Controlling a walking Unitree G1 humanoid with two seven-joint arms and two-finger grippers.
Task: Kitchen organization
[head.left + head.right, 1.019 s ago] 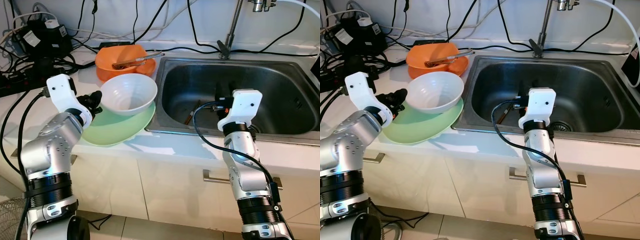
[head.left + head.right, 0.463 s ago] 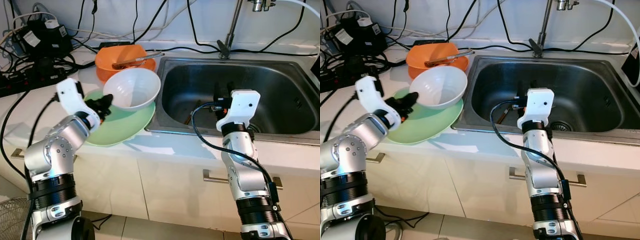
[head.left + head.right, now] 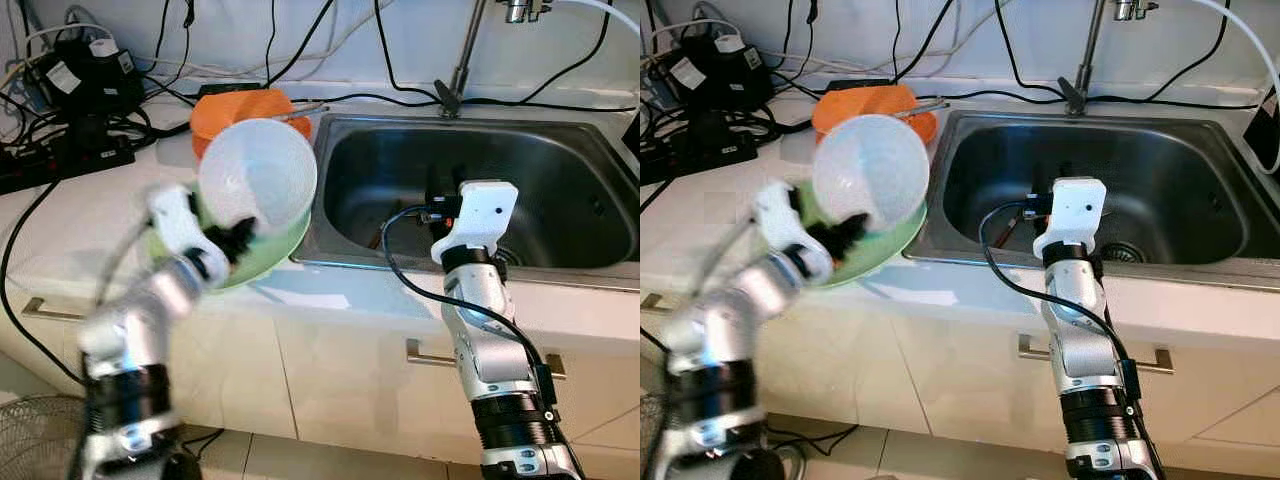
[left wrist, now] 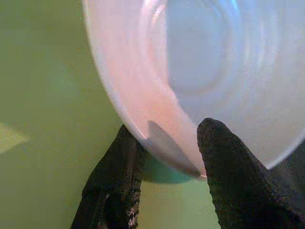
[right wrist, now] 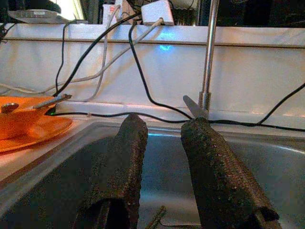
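My left gripper [image 3: 240, 232] is open at the near rim of a white bowl [image 3: 258, 175]. The bowl is tipped, its hollow facing me, resting on a pale green plate [image 3: 283, 243] on the counter. In the left wrist view the fingertips [image 4: 125, 143] are apart at the bowl's rim [image 4: 228, 71], with the green plate [image 4: 47, 95] behind. My left arm is blurred. My right gripper [image 3: 437, 192] hangs over the steel sink [image 3: 560, 180], open, with nothing between its fingers [image 5: 131, 143].
An orange bowl [image 3: 235, 105] holding a metal utensil [image 3: 305, 107] sits behind the plate. A thin utensil [image 3: 380, 235] lies in the sink. A faucet [image 3: 465, 50] rises behind the basin. Power strips and cables [image 3: 70, 80] crowd the back left of the counter.
My left gripper has tipped the white bowl on the green plate, swinging towards me and to the right. The right arm has stayed put.
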